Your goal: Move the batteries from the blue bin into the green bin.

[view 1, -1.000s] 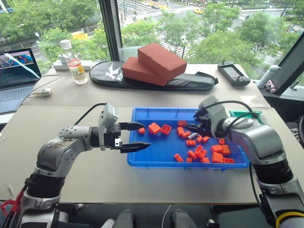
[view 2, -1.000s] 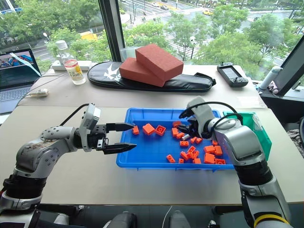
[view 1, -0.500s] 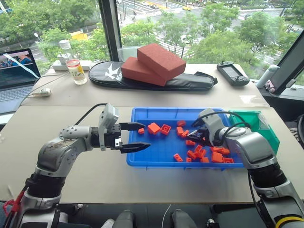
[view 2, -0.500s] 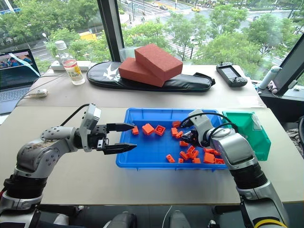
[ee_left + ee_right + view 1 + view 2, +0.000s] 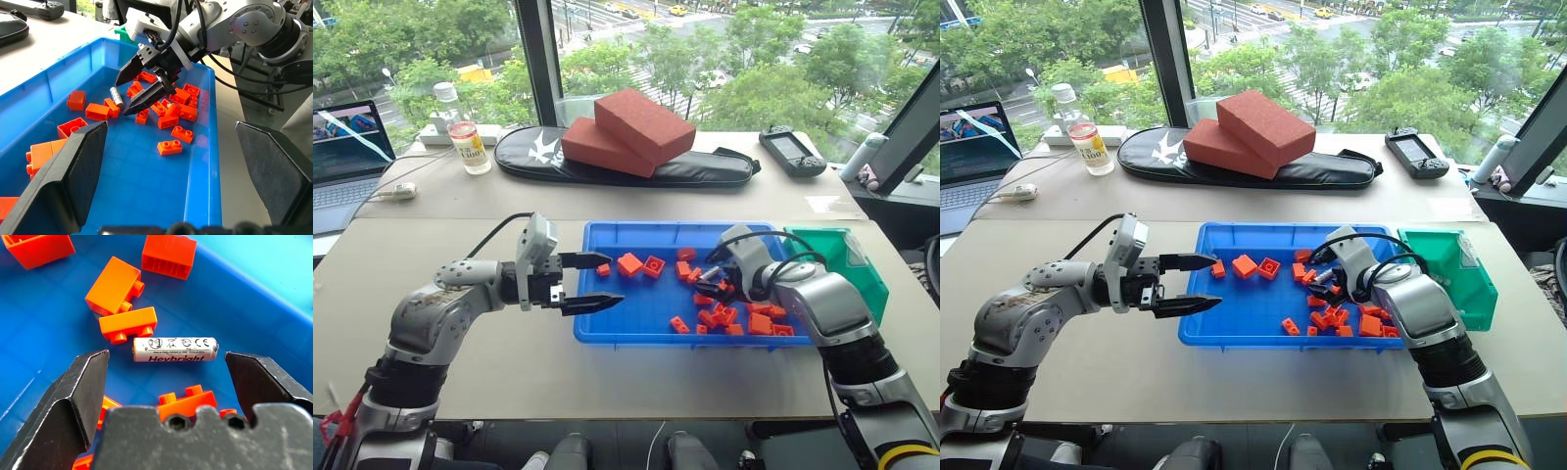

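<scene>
Head views, bins: I see the blue bin (image 5: 607, 331) at centre frame, strewn with orange bricks (image 5: 630, 263), and the green bin (image 5: 865, 269) touching its right end.
Head views, right gripper (image 5: 1324, 282): down inside the blue bin among the bricks right of centre; fingers spread, nothing between them.
Head views, left gripper (image 5: 604, 281): hanging at the blue bin's left rim, level, fingers parted and empty.
Left wrist view, battery (image 5: 117, 97): lying flat on the blue floor left of centre, touching an orange brick, just beside the right gripper's (image 5: 140, 88) dark tips, which stand apart above it.
Left wrist view, own fingers (image 5: 73, 171): wide apart at the bottom corners, holding nothing.
Right wrist view, battery (image 5: 174, 349): mid-frame, white-labelled, lying crosswise between my two fingers (image 5: 78, 391); not yet touched. A small brick (image 5: 128, 324) lies just beside it on the upper left, another (image 5: 185, 402) just below it.
Right wrist view, other batteries: I cannot spot any more here.
Step in hand: I judge this the reach-in for a pick, gripper lined up over one battery in the blue bin.
Next move: I'd lower a touch further so the tips straddle the battery, close on it without catching the neighbouring bricks, lift, then carry it right to the green bin.
Risk: it is round and may roll off the tips.
</scene>
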